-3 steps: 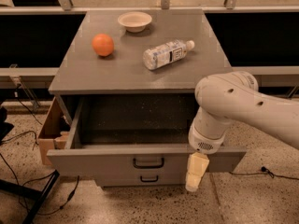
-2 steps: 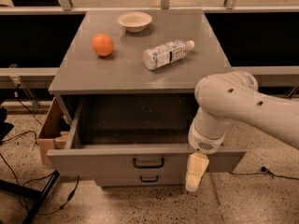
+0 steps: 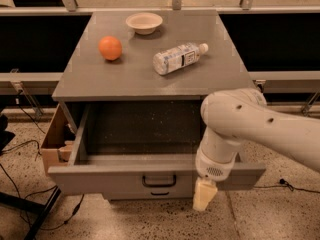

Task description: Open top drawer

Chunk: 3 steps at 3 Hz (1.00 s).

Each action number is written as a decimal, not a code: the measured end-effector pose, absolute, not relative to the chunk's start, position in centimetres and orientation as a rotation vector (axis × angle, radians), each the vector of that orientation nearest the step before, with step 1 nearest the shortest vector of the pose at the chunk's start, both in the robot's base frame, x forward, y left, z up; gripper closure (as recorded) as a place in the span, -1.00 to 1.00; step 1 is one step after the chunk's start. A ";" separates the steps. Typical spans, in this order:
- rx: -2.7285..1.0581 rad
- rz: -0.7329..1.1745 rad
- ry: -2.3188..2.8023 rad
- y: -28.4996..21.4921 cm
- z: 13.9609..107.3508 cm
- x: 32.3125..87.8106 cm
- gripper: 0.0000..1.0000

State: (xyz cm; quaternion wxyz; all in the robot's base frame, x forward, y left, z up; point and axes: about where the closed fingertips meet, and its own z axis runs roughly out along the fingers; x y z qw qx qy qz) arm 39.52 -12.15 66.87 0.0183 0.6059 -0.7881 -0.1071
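Observation:
The top drawer [image 3: 125, 175] of the grey cabinet stands pulled far out, showing its deep grey, crumb-speckled inside [image 3: 145, 129]. Its black loop handle [image 3: 159, 181] is on the wide front, left of my arm. My gripper [image 3: 204, 196] hangs in front of the drawer's front at its right part, cream fingertips pointing down past the front's lower edge, apart from the handle. A lower drawer's handle [image 3: 160, 193] peeks out below.
On the cabinet top [image 3: 90, 76] lie an orange [image 3: 110, 48], a cream bowl [image 3: 144, 22] and a plastic bottle [image 3: 178, 58] on its side. A cardboard box [image 3: 52, 141] stands left of the cabinet. Cables and a black stand leg [image 3: 35, 214] cross the speckled floor.

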 end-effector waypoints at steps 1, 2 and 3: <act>1.866 -0.345 -2.441 -12.2 66.8 38.6 0.28; 1.867 -0.342 -2.440 -12.2 66.9 38.5 0.25; 1.867 -0.339 -2.440 -12.2 66.9 38.4 -0.22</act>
